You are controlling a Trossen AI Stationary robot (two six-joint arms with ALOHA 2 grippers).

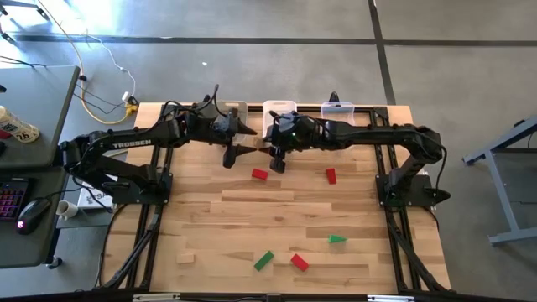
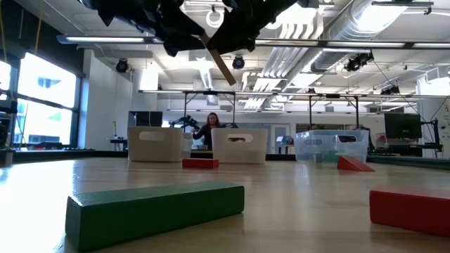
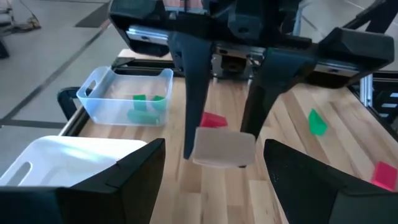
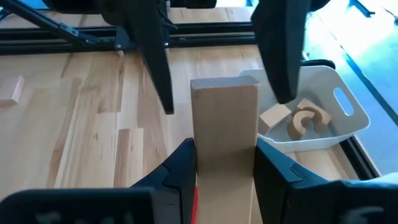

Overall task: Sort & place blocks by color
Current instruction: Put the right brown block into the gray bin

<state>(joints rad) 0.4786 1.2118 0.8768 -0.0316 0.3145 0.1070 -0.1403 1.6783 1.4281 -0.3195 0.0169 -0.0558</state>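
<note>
Above table (image 1: 285, 220), wood block (image 2: 221, 62) slants.

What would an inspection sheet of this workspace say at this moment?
Surface: wooden table, level.
Job's things: plain wood block held in the air; red blocks and green blocks loose on the table; three bins at the far edge.
Clutter: nothing seen.
Grippers: right gripper, jaws shut on the plain wood block; left gripper, jaws open either side of it.
Cables: yellow cable on the floor.
Surroundings: keyboard on a side desk; person far behind.
</note>
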